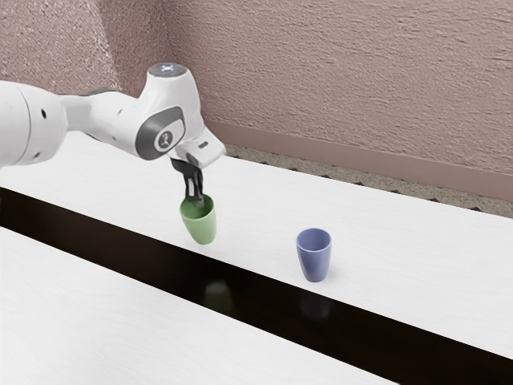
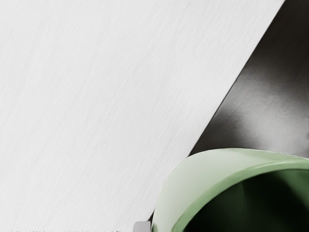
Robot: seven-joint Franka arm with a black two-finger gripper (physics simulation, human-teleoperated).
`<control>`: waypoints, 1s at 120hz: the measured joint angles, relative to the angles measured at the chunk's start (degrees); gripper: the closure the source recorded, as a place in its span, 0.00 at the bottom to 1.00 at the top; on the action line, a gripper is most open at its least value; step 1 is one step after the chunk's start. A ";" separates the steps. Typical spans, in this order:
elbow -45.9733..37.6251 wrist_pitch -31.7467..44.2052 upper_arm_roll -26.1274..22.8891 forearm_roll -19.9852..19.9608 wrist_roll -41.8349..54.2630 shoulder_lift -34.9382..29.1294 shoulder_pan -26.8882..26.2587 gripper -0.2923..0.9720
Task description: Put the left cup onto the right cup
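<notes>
1. Jaws are closed on the green cup (image 1: 199, 223), your task's left cup. In the exterior view the two black fingers come down from the hand and pinch the cup's rim at its upper side.
2. You will find the green cup hanging clear of the tabletop (image 1: 385, 224), not touching it. It is slightly tilted, mouth up, with its base swung a little toward the exterior view's right.
3. Under the cup a glossy black band (image 1: 120, 241) crosses the white tabletop slantwise, from the exterior view's left edge down to its lower right corner. A faint green reflection lies in the band beneath the cup.
4. Your target, the blue cup (image 1: 313, 255), stands upright and mouth up on the white surface just beside the band's far edge. It is toward the exterior view's right of the green cup, apart from it and lower.
5. Your white arm (image 1: 96, 116) reaches in from the exterior view's left, above the tabletop. A rough pinkish wall (image 1: 361, 72) rises behind the tabletop's far edge.
6. In the wrist view the green cup (image 2: 193, 188) sits just under the hand, showing its pale outer wall and dark inside. Beyond it, the white surface meets the black band along a straight line.
</notes>
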 joint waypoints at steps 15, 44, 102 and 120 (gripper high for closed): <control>0.83 -0.63 0.08 0.56 -0.28 -0.21 -1.05 0.85; 4.38 -1.22 0.21 1.33 -0.70 0.76 -4.04 0.85; 9.60 -1.46 0.53 1.54 -1.49 3.20 -8.94 0.85; 12.98 -2.19 0.47 2.61 -1.76 5.51 -9.36 0.85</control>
